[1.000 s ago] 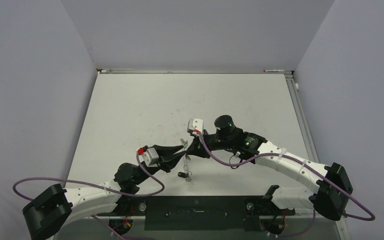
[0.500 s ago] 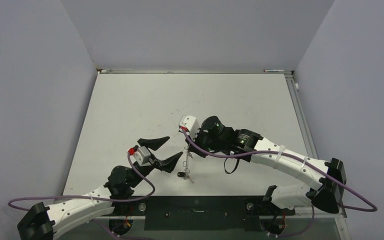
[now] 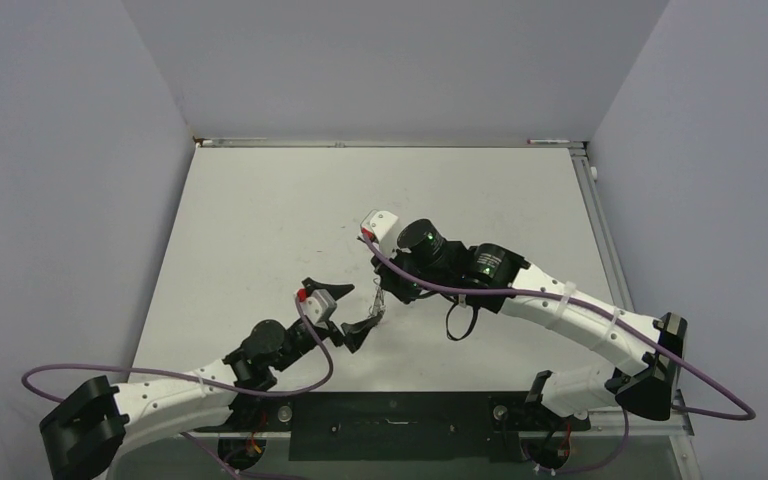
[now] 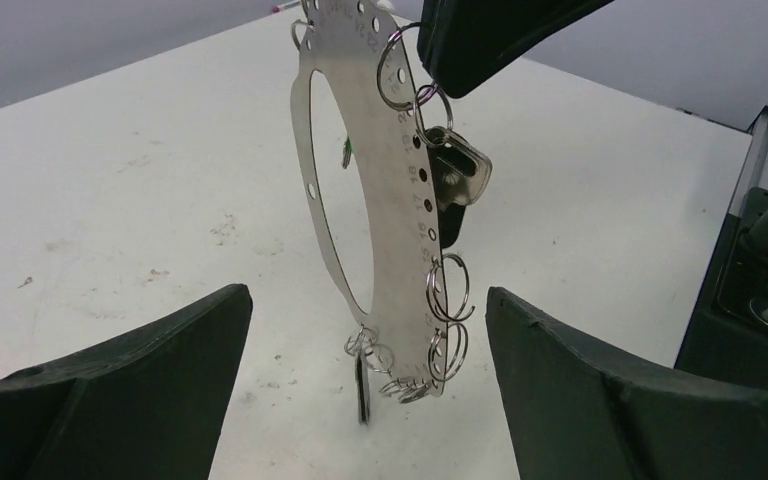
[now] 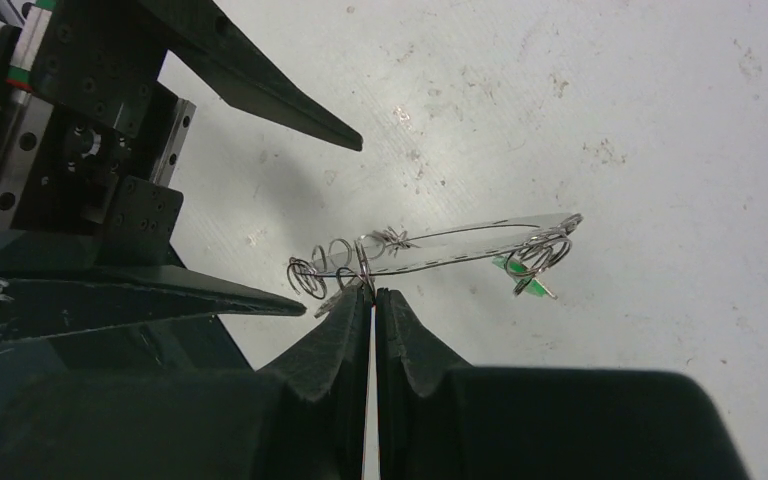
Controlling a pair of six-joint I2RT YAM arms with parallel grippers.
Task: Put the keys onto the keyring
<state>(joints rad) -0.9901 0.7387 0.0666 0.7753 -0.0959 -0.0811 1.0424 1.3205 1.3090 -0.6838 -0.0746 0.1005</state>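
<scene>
The keyring (image 4: 392, 215) is a flat silvery oval plate with holes along its rim, hanging upright and carrying several small split rings (image 4: 450, 290). My right gripper (image 5: 371, 292) is shut on its upper edge, at a split ring. A silvery key (image 4: 458, 172) with a dark head dangles from a ring just under the right fingertip (image 4: 480, 40). A thin dark piece (image 4: 361, 385) hangs edge-on at the plate's lower end, well above the table. My left gripper (image 4: 365, 300) is open wide, its fingers on either side of the plate's lower end without touching it. In the top view the keyring (image 3: 377, 300) is a small sliver between both grippers.
A small green tag (image 5: 513, 272) hangs from a ring at the keyring's far end. The white table (image 3: 260, 220) bears faint scuff marks. The black base rail (image 3: 390, 420) runs along the near edge, and grey walls close in three sides.
My left gripper has opened wide, let go of the keyring, drawn back, then come forward around its lower end. The right gripper has shifted slightly, still holding the keyring.
</scene>
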